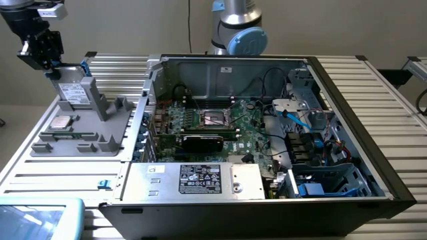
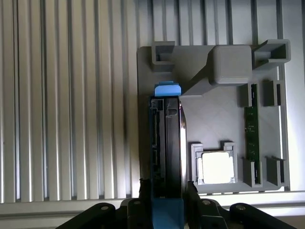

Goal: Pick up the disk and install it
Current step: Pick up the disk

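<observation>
Gripper point(image 1: 50, 70) point(image 2: 167, 192) over the disk point(image 1: 72, 93) point(image 2: 167, 138) at the table's point(image 1: 373, 90) left edge.
By the table's left edge in the exterior view, a grey holder point(image 1: 100, 131) point(image 2: 209, 119) carries the disk. It stands upright on edge beside the holder's tall post, white label outward, with blue rails along its sides. The gripper straddles the disk's top end, but I cannot tell whether it clamps the disk. A square chip point(image 1: 62, 121) point(image 2: 218, 168) lies in a holder pocket just beside the disk. The open case point(image 1: 227, 67) takes up the table's middle and right, apart from the holder.
</observation>
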Robot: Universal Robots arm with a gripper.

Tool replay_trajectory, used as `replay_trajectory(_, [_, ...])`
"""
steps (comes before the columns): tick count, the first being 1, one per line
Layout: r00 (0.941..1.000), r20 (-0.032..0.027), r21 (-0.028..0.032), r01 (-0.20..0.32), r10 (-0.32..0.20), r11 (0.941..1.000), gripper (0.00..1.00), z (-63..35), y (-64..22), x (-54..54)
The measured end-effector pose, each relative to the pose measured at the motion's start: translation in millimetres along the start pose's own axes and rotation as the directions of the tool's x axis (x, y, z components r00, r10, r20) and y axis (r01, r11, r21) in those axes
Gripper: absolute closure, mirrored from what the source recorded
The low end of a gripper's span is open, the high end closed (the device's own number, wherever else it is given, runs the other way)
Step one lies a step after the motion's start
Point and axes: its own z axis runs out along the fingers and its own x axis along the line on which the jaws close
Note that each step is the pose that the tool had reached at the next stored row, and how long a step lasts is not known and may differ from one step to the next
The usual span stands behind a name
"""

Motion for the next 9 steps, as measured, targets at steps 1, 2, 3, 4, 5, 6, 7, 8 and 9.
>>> replay_trajectory(1, [1.0000,0.0000,-0.0001,0.000,0.000,1.0000,0.62,-0.2,0.0,-0.1])
replay_trajectory(2, [1.0000,0.0003,-0.0002,0.000,0.000,1.0000,0.62,-0.6,0.0,-0.2])
replay_trajectory(3, [1.0000,0.0014,-0.0001,0.000,0.000,1.0000,0.62,-1.2,0.1,-0.3])
replay_trajectory(4, [1.0000,0.0037,-0.0001,0.000,0.000,1.0000,0.62,-1.9,0.2,-0.3])
replay_trajectory(5, [1.0000,0.0062,-0.0003,0.000,0.000,1.0000,0.62,-2.5,0.2,-0.3])
replay_trajectory(6, [1.0000,0.0078,-0.0005,0.000,0.000,1.0000,0.62,-3.2,0.3,-0.4])
replay_trajectory(7, [1.0000,0.0091,-0.0014,0.000,0.000,1.0000,0.62,-4.2,0.3,-0.4])
replay_trajectory(8, [1.0000,0.0097,-0.0031,0.000,0.000,1.0000,0.62,-5.4,0.5,-0.4])
replay_trajectory(9, [1.0000,0.0097,-0.0052,0.000,0.000,1.0000,0.62,-6.6,0.8,-0.4])
